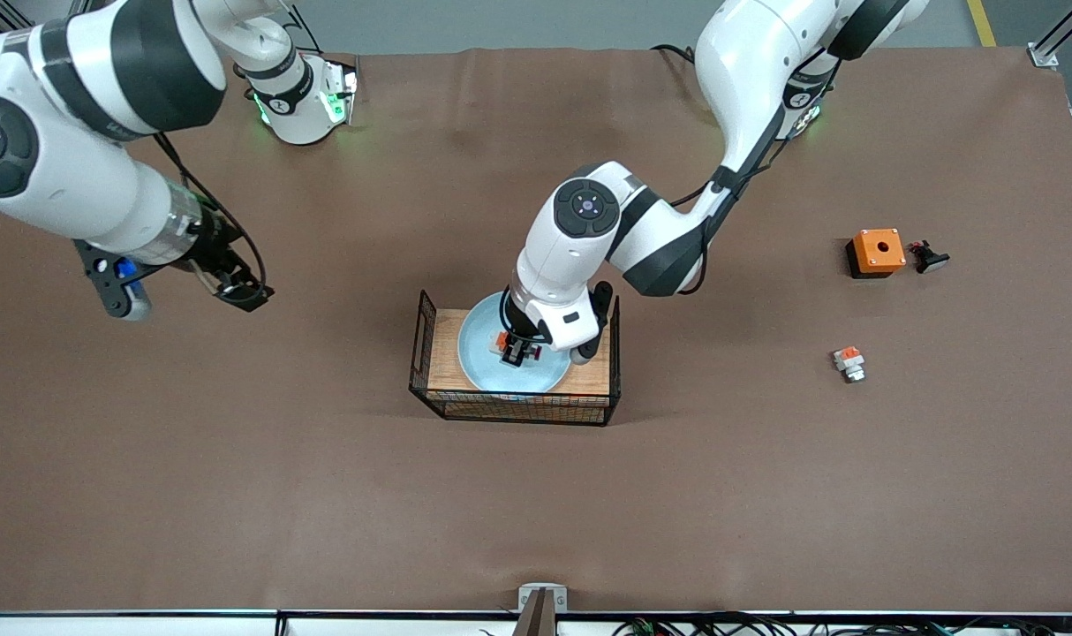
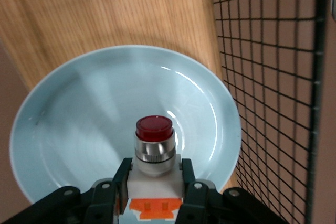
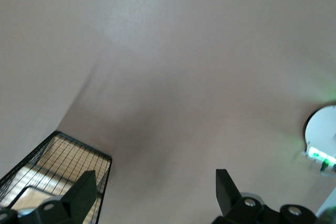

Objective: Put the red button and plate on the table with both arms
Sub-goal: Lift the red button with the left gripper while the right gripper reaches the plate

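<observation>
The pale-blue plate [image 1: 483, 353] [image 2: 94, 108] lies on the wood top of a black wire rack [image 1: 430, 389] in the middle of the brown table [image 1: 236, 495]. My left gripper [image 1: 518, 352] [image 2: 155, 174] reaches down over the plate and is shut on the red button [image 2: 154, 150] [image 1: 507, 344], its fingers pressed on both sides of the white body, the orange block toward the wrist and the red tip pointing away. My right gripper [image 1: 236, 291] [image 3: 156, 187] hangs open and empty over bare table toward the right arm's end.
An orange box with a hole [image 1: 877, 252], a small dark piece [image 1: 928, 257] beside it, and a similar orange-and-white piece [image 1: 849, 362] lie toward the left arm's end. The rack's wire walls [image 2: 273, 77] stand close around the plate.
</observation>
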`<state>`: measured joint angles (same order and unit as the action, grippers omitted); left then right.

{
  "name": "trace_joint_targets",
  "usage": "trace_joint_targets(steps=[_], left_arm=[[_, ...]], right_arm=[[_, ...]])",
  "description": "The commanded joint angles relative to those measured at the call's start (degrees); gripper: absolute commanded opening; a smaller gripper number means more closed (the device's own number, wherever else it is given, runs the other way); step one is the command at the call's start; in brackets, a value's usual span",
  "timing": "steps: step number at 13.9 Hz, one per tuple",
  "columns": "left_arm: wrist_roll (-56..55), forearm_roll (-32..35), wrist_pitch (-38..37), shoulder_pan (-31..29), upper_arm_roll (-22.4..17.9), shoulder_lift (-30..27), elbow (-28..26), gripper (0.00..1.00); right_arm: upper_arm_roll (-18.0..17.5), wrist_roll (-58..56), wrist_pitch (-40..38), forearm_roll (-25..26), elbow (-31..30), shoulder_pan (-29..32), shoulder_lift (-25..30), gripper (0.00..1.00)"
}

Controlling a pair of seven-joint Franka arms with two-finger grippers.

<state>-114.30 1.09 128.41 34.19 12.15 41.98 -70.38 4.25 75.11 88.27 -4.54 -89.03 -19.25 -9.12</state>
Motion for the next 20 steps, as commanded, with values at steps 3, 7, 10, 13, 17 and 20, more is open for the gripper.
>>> trace_joint_targets(steps=[3, 7, 10, 13, 17, 20], left_arm=[[0.7, 0.6, -8.5, -1.4, -0.3, -8.1, -1.0, 0.30], [6.0, -2.4, -17.2, -4.6, 0.2, -13.1, -1.3, 0.30], [14.2, -7.6, -24.2, -8.9, 0.2, -16.8, -1.9, 0.30], [22.4, -9.5, -29.5, -13.2, 0.2, -21.5, -5.6, 0.30], [38.0, -10.1, -30.8, -18.7, 0.2, -31.7, -17.7, 0.30], [50.2, -10.3, -33.4, -23.2, 0.2, -36.7, -23.9, 0.31]], right_arm=[[0.5, 13.6, 4.2, -1.0, -0.8, -8.2, 0.8, 1.00], [0.5, 25.8, 10.0, -0.3, -1.0, -15.2, -0.9, 1.00], [0.6, 34.3, 14.1, 0.7, -1.0, -19.5, -3.6, 1.00], [0.6, 42.5, 18.2, 4.4, -1.0, -23.9, -6.9, 1.00], [0.6, 50.0, 24.0, 8.0, -0.9, -27.3, -12.0, 1.00], [0.6, 52.9, 26.3, 9.6, -0.4, -28.6, -15.0, 1.00]])
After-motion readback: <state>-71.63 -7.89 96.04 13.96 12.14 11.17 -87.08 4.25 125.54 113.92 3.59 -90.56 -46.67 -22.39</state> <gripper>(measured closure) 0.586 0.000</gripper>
